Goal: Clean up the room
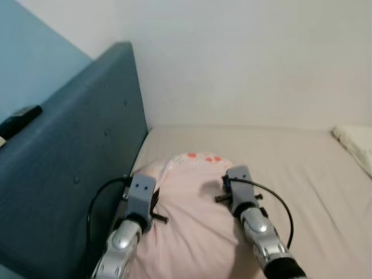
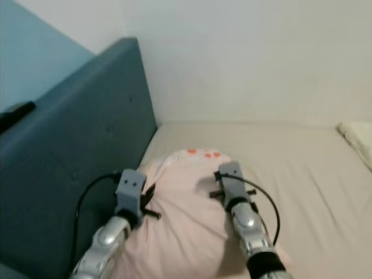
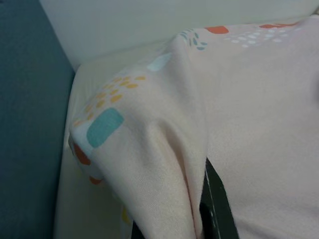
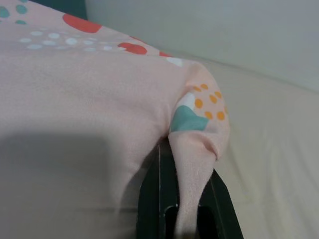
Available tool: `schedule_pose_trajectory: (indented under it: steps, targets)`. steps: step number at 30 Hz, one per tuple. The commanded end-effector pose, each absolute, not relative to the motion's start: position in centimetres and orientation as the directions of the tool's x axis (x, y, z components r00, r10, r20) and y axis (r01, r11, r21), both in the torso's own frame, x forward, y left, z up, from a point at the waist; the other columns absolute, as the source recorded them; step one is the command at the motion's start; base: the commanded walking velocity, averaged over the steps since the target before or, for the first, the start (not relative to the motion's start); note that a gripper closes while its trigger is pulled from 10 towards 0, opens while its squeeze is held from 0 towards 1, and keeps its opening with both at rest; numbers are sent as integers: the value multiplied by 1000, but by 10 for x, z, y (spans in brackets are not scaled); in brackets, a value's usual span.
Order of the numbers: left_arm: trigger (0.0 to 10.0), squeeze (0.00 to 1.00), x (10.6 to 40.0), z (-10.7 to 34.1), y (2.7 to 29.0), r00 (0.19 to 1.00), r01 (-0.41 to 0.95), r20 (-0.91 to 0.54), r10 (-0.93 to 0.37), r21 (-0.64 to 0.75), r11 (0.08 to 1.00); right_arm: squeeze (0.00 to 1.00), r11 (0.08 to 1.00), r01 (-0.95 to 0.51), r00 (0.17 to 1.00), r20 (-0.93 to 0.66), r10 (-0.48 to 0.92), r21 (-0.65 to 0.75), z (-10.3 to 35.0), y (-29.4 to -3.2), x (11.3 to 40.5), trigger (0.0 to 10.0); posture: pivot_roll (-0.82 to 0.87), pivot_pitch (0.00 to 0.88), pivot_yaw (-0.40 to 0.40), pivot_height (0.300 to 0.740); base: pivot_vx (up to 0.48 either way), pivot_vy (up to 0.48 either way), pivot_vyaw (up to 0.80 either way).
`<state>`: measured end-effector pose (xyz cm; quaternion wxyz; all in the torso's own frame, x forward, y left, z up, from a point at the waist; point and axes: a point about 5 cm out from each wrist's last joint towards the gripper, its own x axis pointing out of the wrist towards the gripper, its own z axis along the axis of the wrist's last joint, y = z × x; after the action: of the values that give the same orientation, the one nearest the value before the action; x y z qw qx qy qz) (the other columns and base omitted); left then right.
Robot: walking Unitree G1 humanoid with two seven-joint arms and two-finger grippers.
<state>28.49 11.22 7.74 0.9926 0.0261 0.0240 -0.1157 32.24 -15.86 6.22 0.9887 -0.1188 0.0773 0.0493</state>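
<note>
Between both claws, pillow [image 1: 195,221] seemingly lies lengthwise toward wall [image 1: 250,58].

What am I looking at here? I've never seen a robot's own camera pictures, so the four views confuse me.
The two wide pictures come from the head of a humanoid robot, looking down at a bed with a blue headboard. The silver arms are its own. Each ends in a gripper with two black fingers. The two close-ups come from cameras on its wrists. Between the arms lies a pink pillow with coloured spots. The left gripper pinches one corner of it, and the right gripper pinches another, so both are shut on the fabric. A second pillow lies at the far right, and a dark remote sits on the headboard.
</note>
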Motion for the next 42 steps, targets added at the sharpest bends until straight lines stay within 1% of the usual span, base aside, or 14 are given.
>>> schedule_pose_trajectory:
  steps: [1, 16, 22, 35, 42]
  targets:
    - [10000, 0, 285, 83, 128, 986, 169, -14, -168, 64, 984, 0, 972, -53, 989, -145, 19, -229, 65, -172, 322, 10000, -29, 0, 11, 740, 0, 0, 0]
    - [10000, 0, 287, 83, 126, 981, 193, -26, -192, 78, 978, 0, 976, -46, 988, -157, 12, -214, 62, -171, 321, 10000, -25, 0, 18, 740, 0, 0, 0]
    - [10000, 0, 287, 84, 126, 980, 199, -28, -198, 85, 976, 0, 985, -30, 986, -169, 0, -172, 60, -173, 319, 10000, -25, 0, 20, 740, 0, 0, 0]
    - [10000, 0, 288, 85, 126, 979, 202, -26, -200, 87, 976, 0, 986, -35, 986, -168, 7, -160, 60, -172, 320, 10000, -23, 0, 21, 740, 0, 0, -789]
    - [10000, 0, 289, 85, 126, 979, 203, -23, -202, 87, 975, 0, 984, -53, 984, -179, 22, -170, 59, -169, 320, 10000, -22, 0, 23, 740, 0, 0, -71]
